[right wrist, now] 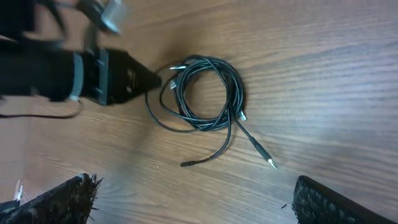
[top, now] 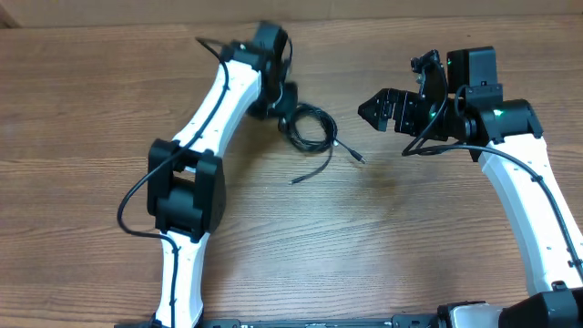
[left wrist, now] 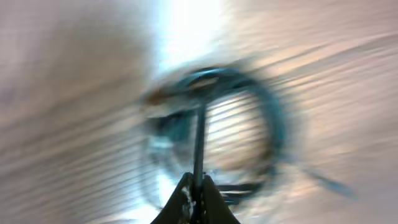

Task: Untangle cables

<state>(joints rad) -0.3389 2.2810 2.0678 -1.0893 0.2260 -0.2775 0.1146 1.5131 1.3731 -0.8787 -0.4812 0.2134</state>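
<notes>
Across the wooden tabletop [top: 91, 91], our left arm [top: 214, 100] reaches far forward. Its hand [top: 288, 111] tips down, pressed together on a strand at the coil's edge. Our right hand [top: 372, 111] hovers nearby, fingers spread wide, facing the cables [top: 310, 128], which lie coiled between both hands with two ends trailing loose.

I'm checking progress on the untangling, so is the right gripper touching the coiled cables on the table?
No, the right gripper sits apart from the cables in the overhead view, with bare table between them.
</notes>
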